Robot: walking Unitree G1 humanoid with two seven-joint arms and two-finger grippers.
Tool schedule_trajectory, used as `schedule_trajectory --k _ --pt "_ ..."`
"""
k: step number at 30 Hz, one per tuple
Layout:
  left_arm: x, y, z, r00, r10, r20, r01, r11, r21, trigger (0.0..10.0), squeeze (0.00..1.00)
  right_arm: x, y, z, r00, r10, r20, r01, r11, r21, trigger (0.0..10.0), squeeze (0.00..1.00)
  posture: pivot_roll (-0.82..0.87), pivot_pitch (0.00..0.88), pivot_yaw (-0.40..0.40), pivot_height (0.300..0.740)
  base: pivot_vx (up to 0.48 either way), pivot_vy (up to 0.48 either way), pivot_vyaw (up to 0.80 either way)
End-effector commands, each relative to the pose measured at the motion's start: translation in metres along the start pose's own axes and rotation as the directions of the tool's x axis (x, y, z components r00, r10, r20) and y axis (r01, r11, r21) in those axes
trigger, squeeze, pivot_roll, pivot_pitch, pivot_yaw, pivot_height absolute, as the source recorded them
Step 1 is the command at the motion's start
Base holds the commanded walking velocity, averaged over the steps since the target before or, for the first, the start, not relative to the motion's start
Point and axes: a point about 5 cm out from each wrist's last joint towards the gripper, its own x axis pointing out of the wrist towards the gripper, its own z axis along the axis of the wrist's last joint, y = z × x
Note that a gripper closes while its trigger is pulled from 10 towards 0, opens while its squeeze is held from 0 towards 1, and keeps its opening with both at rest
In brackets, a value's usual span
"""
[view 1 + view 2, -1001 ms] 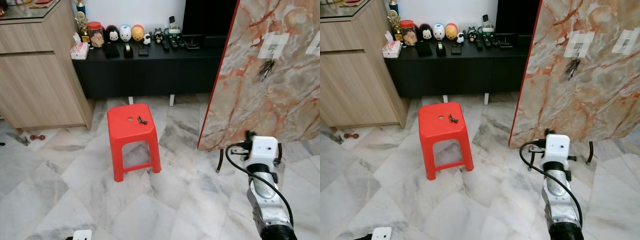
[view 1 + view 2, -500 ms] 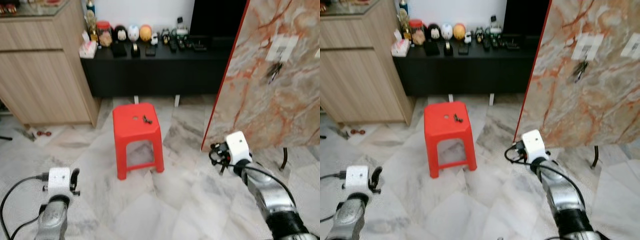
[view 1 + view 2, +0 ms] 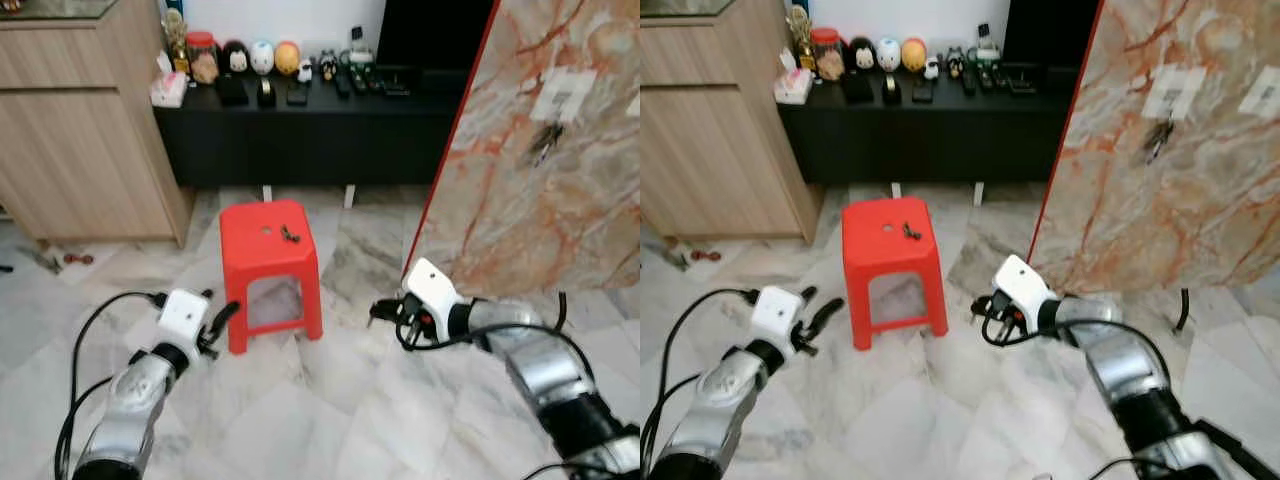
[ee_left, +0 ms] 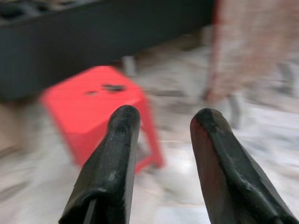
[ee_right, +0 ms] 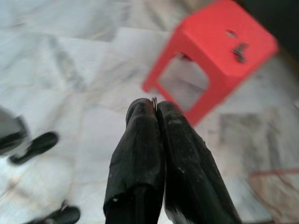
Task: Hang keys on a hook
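Note:
A small bunch of dark keys lies on top of a red plastic stool on the marble floor. Another bunch of keys hangs from a hook on the marbled board at the right. My left gripper is held low just left of the stool, and in the left wrist view its fingers stand open, with the stool and keys ahead. My right gripper is right of the stool, pointing toward it, its fingers shut on a small, thin metal thing.
A long black cabinet with figurines and remotes runs along the back wall. A wooden cabinet stands at the left. The marbled board's thin black leg stands on the floor at the right.
Both arms have moved: the left gripper rose close beside the stool's left side, and the right gripper swung left toward the stool. The camera has shifted too.

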Motion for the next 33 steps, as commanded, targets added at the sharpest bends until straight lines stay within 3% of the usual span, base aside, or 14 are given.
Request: schedule_trajectory --k 1,10,15,25,33 --pt "0.003 -0.013 0.009 0.995 -0.098 0.007 0.098 0.995 -0.007 10.0 0.0 0.002 0.004 0.014 0.997 0.065 0.03 -0.063 0.996 -0.06 10.0 0.0 -0.02 0.033 -0.107 0.74 0.0 0.0 0.0" --pt "0.004 -0.049 0.027 0.954 -0.299 0.023 0.299 0.953 -0.039 10.0 0.0 0.013 0.017 0.023 0.988 0.15 0.034 -0.146 0.983 -0.11 10.0 0.0 -0.02 0.037 -0.115 0.74 0.0 0.0 0.0" --pt "-0.003 -0.06 0.029 0.927 -0.374 -0.043 0.371 0.927 -0.06 10.0 0.0 0.014 0.017 0.029 0.988 0.144 0.059 -0.136 0.983 -0.121 10.0 0.0 -0.02 0.031 -0.112 0.74 0.0 0.0 0.0" --pt "-0.002 -0.068 0.031 0.927 -0.365 -0.09 0.357 0.929 -0.094 10.0 0.0 0.021 0.017 0.042 0.988 0.116 0.1 -0.102 0.986 -0.13 10.0 0.0 -0.02 0.017 -0.104 0.74 0.0 0.0 0.0" --pt "0.006 -0.065 0.035 0.958 -0.254 -0.131 0.237 0.962 -0.134 10.0 0.0 0.025 0.019 0.047 0.988 0.099 0.116 -0.085 0.989 -0.12 10.0 0.0 -0.01 0.008 -0.098 0.74 0.0 0.0 0.0"
